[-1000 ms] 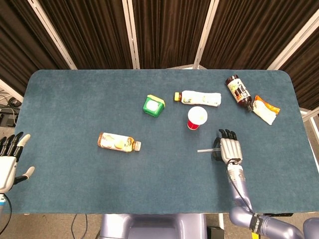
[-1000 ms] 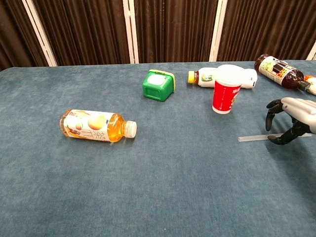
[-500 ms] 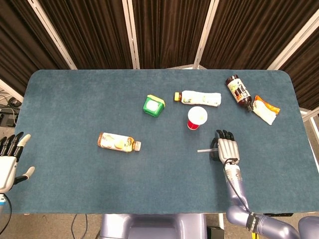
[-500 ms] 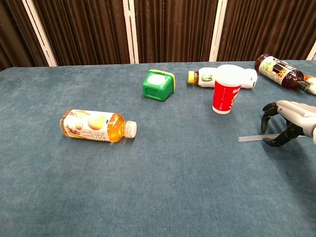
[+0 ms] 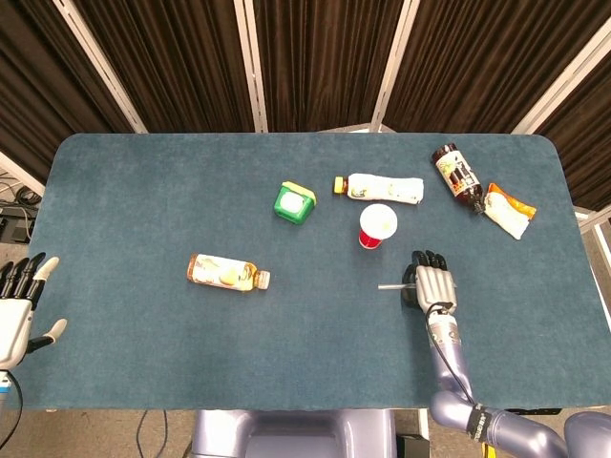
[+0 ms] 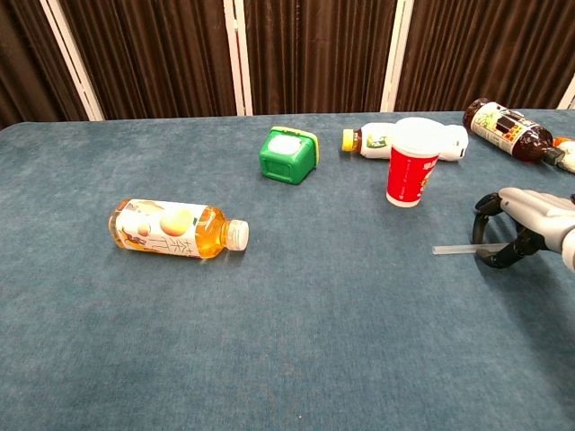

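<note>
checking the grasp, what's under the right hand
A clear plastic straw lies flat on the blue table, one end running under the right hand. Its curled fingers cover that end, so contact cannot be told.

Right hand [image 5: 434,284] sits palm-down over a straw [image 5: 391,286], just below the red cup [image 5: 376,226]; left hand [image 5: 17,303] hangs off the table's [image 5: 143,191] left edge, fingers spread.

The right hand [image 5: 435,285] lies low over the surface, back upward, with its dark fingers [image 6: 486,208] curled downward and the thumb tucked under; its grey forearm runs back toward the near edge. The left hand [image 5: 16,305] hangs off the left edge, palm flat, fingers straight and spread, thumb sticking out to the side.
</note>
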Available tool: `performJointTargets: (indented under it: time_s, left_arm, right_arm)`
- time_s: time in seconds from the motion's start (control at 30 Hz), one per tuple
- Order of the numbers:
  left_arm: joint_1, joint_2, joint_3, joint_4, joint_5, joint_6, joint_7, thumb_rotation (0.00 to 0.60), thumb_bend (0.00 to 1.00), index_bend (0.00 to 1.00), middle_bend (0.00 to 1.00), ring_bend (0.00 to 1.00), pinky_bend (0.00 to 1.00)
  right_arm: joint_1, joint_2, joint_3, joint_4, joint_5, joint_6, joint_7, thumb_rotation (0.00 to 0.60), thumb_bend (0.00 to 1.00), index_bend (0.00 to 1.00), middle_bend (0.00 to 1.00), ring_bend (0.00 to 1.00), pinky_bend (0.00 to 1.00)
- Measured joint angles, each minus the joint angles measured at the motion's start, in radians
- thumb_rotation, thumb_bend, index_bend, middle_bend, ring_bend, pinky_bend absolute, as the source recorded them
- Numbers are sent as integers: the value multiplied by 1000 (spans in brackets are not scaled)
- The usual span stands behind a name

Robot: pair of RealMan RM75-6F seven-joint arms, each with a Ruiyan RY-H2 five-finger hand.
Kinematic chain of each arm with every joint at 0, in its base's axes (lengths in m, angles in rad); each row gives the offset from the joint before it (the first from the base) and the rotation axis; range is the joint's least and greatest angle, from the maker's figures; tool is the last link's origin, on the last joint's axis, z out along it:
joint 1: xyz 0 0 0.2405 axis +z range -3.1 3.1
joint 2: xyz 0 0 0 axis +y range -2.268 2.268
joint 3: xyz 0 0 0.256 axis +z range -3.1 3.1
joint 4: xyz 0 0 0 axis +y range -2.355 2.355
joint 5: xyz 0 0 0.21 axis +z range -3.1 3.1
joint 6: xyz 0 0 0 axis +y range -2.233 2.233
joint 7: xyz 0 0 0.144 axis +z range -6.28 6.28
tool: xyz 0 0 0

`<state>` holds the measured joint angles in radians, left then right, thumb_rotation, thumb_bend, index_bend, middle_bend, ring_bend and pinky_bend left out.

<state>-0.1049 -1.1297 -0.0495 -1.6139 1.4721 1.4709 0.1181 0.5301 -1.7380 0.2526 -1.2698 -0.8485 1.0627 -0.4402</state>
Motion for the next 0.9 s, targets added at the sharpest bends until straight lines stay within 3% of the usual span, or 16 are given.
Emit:
performJointTargets:
  time_s: [0.43,0.73,0.9]
  left_arm:
    - [-1,0,0,0,-1,0,0,600,263,0,0,0,0]
    - [0,-1,0,-3,-2,1,5,600,264,0,0,0,0]
    - [1,-1,0,-4,-2,3,6,600,263,0,0,0,0]
  right_arm:
    - [-7,26,8,-54,-19,17,31,600,434,546,138,0,0]
    - [-36,130,37,-215,-62,64,98,600,432,550,141,0,0]
    - [-57,191,93,-308,-63,87,185,600,431,555,151,0,0]
